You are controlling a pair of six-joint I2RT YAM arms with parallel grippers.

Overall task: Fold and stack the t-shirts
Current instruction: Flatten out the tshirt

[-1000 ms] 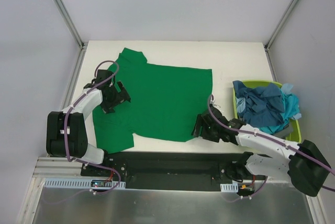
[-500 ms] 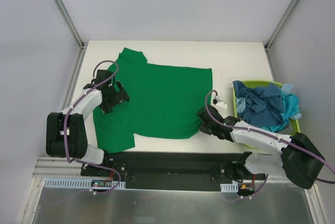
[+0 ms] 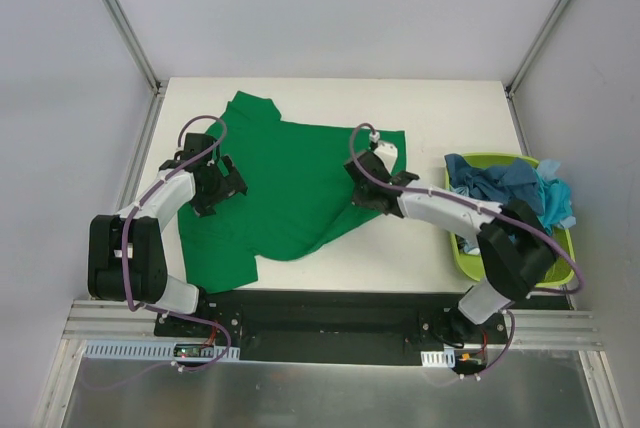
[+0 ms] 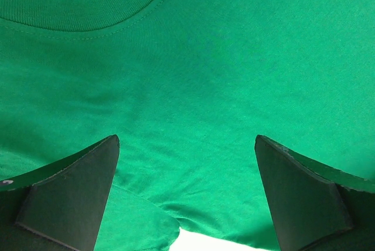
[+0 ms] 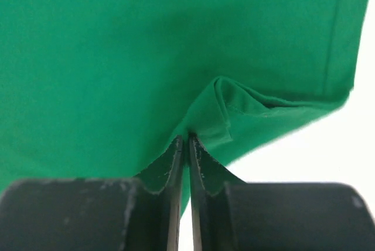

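Note:
A bright green t-shirt (image 3: 290, 178) lies spread on the white table, collar (image 4: 88, 13) toward the left. My right gripper (image 3: 362, 193) is shut on its hem corner (image 5: 225, 116), which is lifted and carried over the shirt's body, so the lower right part is folded inward. My left gripper (image 3: 222, 186) hovers open over the shirt near the collar and left sleeve, with its fingers (image 4: 76, 186) wide apart and nothing between them. Dark teal-blue and light turquoise t-shirts (image 3: 510, 200) lie bunched in the basket at the right.
A lime-green plastic basket (image 3: 462, 253) stands at the table's right edge, close to my right arm. Bare white table (image 3: 400, 258) shows in front of the shirt where the hem was. Metal frame posts rise at the table's far corners.
My right gripper closed on the shirt's near right hem corner and pulled it up and away toward the far side, folding that part over. The left arm stayed still and open.

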